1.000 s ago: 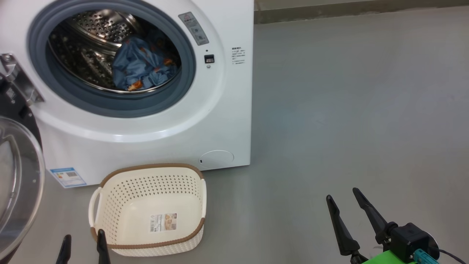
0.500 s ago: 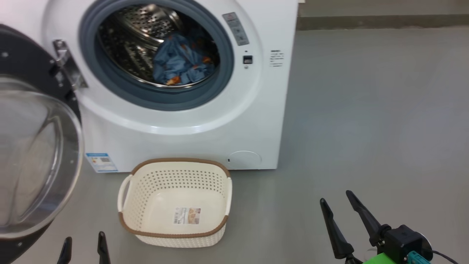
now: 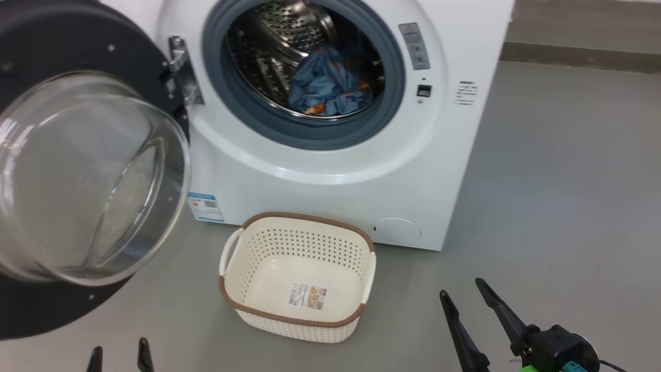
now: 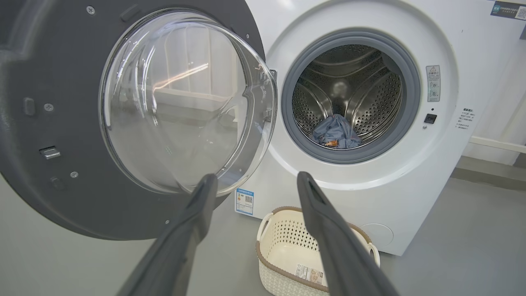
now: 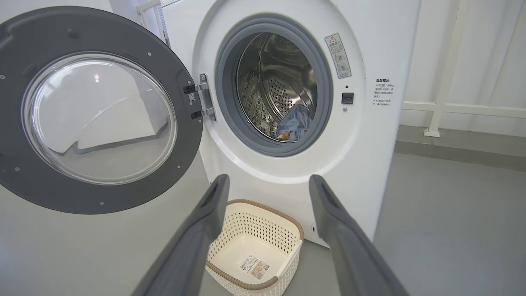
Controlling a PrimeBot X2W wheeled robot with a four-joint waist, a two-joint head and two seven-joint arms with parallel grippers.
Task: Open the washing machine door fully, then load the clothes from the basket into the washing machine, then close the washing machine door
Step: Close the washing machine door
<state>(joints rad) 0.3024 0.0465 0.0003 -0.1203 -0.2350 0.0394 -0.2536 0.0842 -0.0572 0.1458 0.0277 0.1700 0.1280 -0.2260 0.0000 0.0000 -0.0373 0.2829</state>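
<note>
clothes (image 3: 330, 85) bunched low in the drum (image 3: 268, 41) of the washing machine (image 3: 330, 196). basket (image 3: 304, 248) on the floor (image 3: 542, 181) just near of the machine front, bare down to its label sticker (image 3: 307, 295). by the look of it, loading done and only the closing left.

washing machine door (image 3: 88, 170) swung wide on the hinge (image 3: 181, 72) at the left edge of the opening, inner face and bulging glass bowl (image 4: 181, 102) turned toward the near side, black rim running off the left of the scene. touched by neither gripper.

left gripper (image 3: 119, 347) at the near left, fingers apart, nothing between them. from its wrist, aimed at the strip between door and drum mouth, glass bowl just left of the left finger. right gripper (image 3: 461, 288) at the near right, fingers likewise spread and empty, well apart from the door, with basket and machine front between.

door lying left and far of both grippers, much nearer the left one. probably a job for the left arm: reach around the free edge on the left, catch the rim or the outer face, then sweep it rightward toward the opening. swing axis upright at the hinge, so contact near the free edge likely best. worth watching: basket close to the machine front, apparently right of the hinge line, yet near the path of the bowl.
</note>
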